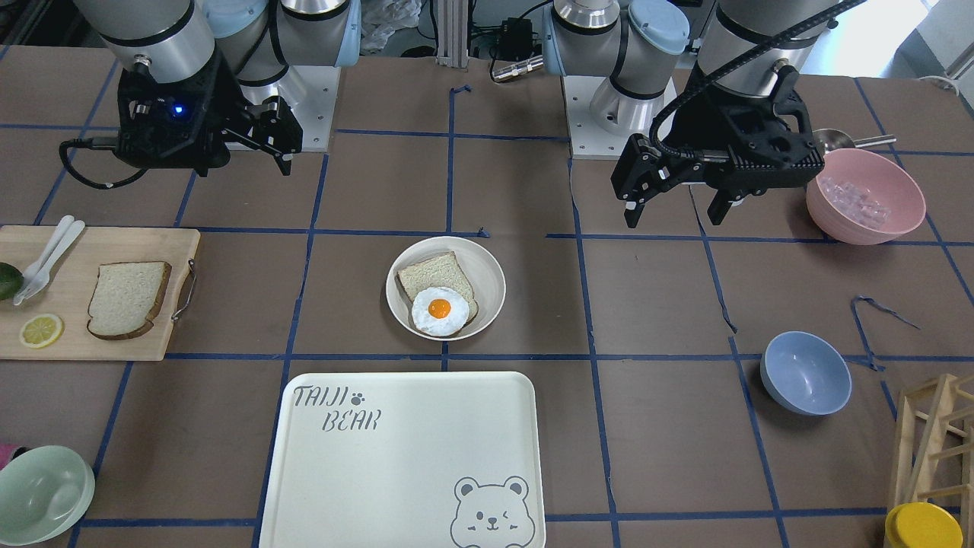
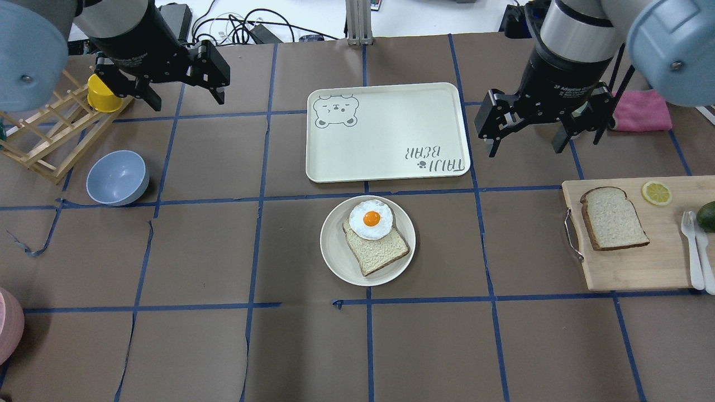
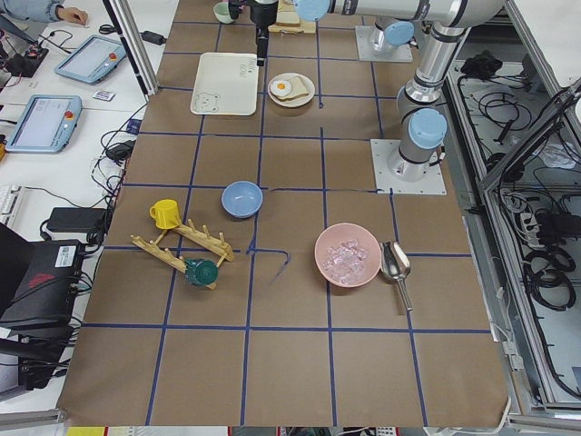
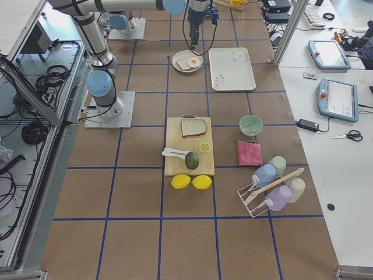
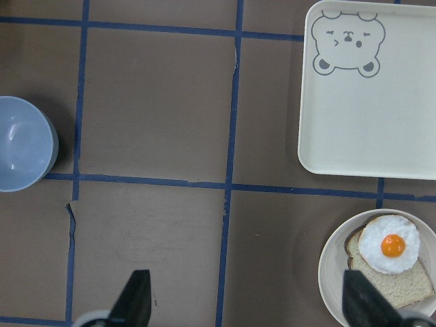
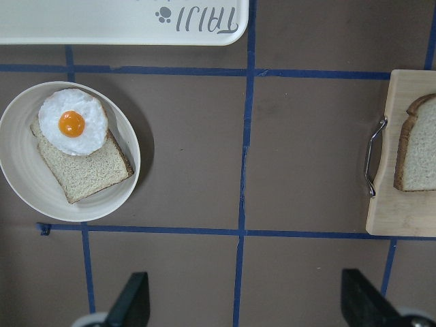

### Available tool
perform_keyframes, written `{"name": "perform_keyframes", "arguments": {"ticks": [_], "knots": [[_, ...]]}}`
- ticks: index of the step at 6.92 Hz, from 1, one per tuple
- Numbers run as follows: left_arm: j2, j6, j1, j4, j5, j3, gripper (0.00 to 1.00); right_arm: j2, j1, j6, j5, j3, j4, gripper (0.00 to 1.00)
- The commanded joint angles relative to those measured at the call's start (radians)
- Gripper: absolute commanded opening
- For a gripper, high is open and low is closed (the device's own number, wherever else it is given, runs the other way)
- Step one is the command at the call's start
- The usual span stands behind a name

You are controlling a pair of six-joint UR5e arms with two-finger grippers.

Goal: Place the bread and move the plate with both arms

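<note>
The bread (image 2: 613, 218) lies flat on a wooden cutting board (image 2: 631, 271) at my right; it also shows in the front view (image 1: 128, 298) and at the right wrist view's edge (image 6: 417, 153). The round cream plate (image 2: 335, 262) sits mid-table and holds a smaller slice with a fried egg (image 2: 371, 219) on it. The plate also shows in the front view (image 1: 491, 266) and the left wrist view (image 5: 334, 272). My left gripper (image 2: 184, 97) is open and empty, high above the far left of the table. My right gripper (image 2: 528, 145) is open and empty, high above the gap between the plate and the board.
A white bear-print tray (image 2: 385, 134) lies just beyond the plate. A blue bowl (image 2: 117, 177), a wooden rack (image 2: 39, 145) and a yellow cup (image 2: 103, 92) are at the left. A lemon slice (image 2: 656, 192), cutlery (image 2: 692, 245) and an avocado (image 2: 706, 215) share the board. A pink bowl (image 1: 865, 196) stands near the left arm.
</note>
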State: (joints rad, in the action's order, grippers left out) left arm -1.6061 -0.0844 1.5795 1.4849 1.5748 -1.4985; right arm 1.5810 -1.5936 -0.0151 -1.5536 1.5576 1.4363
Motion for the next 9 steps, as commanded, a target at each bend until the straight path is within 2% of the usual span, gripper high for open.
{"name": "perform_keyframes", "arguments": {"ticks": [1,9], "knots": [[0.0,0.0,0.002,0.0,-0.001,0.001,1.0,0.0,0.001,-0.003,0.001,-0.001,0.001,1.0],[0.0,0.0,0.0,0.0,-0.001,0.0,1.0,-0.039,0.001,0.007,0.007,0.004,0.012,1.0]]}}
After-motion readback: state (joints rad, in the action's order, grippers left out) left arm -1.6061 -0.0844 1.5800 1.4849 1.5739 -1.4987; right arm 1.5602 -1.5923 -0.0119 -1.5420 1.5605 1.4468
